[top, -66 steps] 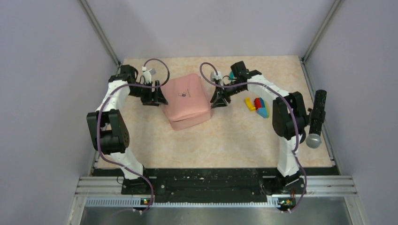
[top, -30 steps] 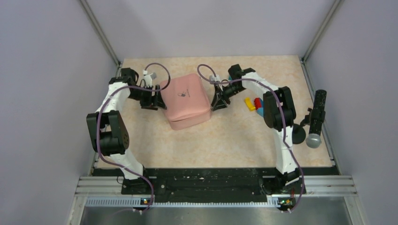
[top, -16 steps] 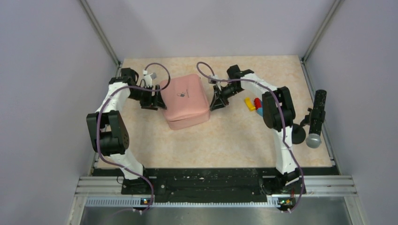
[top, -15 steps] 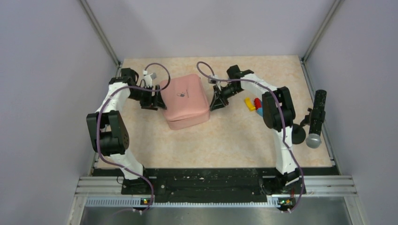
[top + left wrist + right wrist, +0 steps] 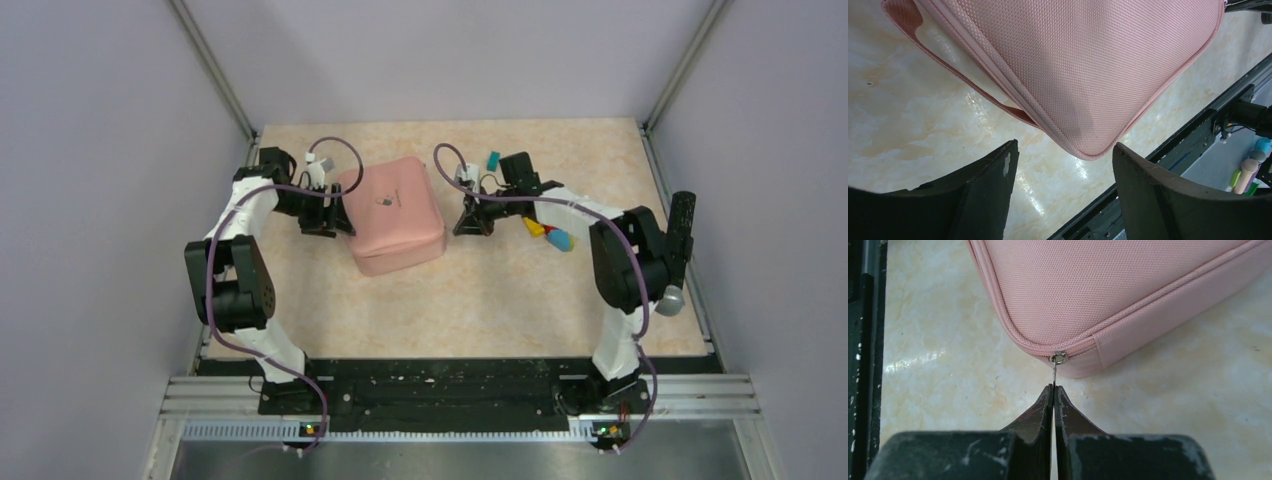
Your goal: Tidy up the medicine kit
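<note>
Right gripper [image 5: 1053, 388] pinching zip pull [image 5: 1054, 373] of medicine kit [image 5: 1108, 290], clear only from wrist; elbow [image 5: 630, 262] swung right. Left gripper [image 5: 1065, 150] wide.

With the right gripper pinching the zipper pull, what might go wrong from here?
1. The right gripper pinches the zipper pull only at its fingertips, so the pull may slip out under tension.
2. The left gripper stands open around a corner of the medicine kit, which may slide rather than unzip.

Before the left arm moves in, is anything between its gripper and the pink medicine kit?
Nothing visible: the left gripper is open, with only bare table between it and a corner of the medicine kit. The right gripper is shut on the zipper pull.
</note>
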Robot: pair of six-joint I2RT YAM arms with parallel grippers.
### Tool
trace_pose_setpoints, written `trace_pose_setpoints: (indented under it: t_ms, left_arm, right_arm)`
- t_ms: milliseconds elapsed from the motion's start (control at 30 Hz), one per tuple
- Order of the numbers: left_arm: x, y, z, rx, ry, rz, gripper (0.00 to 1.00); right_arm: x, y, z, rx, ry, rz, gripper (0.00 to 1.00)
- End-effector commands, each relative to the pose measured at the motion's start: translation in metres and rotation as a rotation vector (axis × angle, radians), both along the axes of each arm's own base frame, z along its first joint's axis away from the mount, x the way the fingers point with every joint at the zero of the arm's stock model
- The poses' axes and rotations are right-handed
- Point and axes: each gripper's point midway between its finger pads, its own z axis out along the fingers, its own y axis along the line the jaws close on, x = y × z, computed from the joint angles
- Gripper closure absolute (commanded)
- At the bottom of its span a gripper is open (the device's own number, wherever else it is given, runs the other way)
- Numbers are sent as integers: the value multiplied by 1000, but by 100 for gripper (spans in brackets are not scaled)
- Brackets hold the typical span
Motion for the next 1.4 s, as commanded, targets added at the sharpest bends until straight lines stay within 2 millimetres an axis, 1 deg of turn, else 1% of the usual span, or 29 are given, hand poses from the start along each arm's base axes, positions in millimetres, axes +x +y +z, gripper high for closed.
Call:
trace_pose_setpoints:
  t_ms: [0,67,167,333,567,600,700,733,767,867,1000,1167,1367]
  left_arm:
    - [5,0,16,-6,-69,4,27]
    - [6,0,16,-11,-66,6,27]
    - [7,-1,15,-18,-60,7,27]
    - [8,-1,16,-21,-58,7,27]
    - [5,-1,17,-18,-63,3,27]
    - [5,-1,17,-17,-64,2,27]
    - [3,-2,18,-17,-66,-2,27]
    - [3,-1,19,-17,-68,-3,27]
    - [3,-1,18,-15,-65,-2,27]
    - [3,-1,18,-13,-63,-3,27]
    - [2,0,17,-7,-62,-5,27]
    - [0,0,17,-2,-60,-9,27]
    - [0,0,15,-2,-58,-10,27]
  right_arm:
    - [27,10,53,107,-225,-128,100]
    - [24,12,48,107,-208,-130,100]
    - [28,14,41,104,-178,-153,100]
    - [36,17,38,104,-179,-155,100]
    - [31,19,26,90,-178,-80,100]
    - [28,20,26,94,-177,-60,98]
    - [18,21,22,94,-165,21,82]
    - [16,21,22,96,-168,48,77]
    - [14,22,21,93,-163,68,75]
    - [17,24,16,88,-154,87,73]
    - [18,30,15,111,-141,133,71]
    - [7,33,8,106,-114,229,70]
    - [-8,32,9,117,-55,293,70]
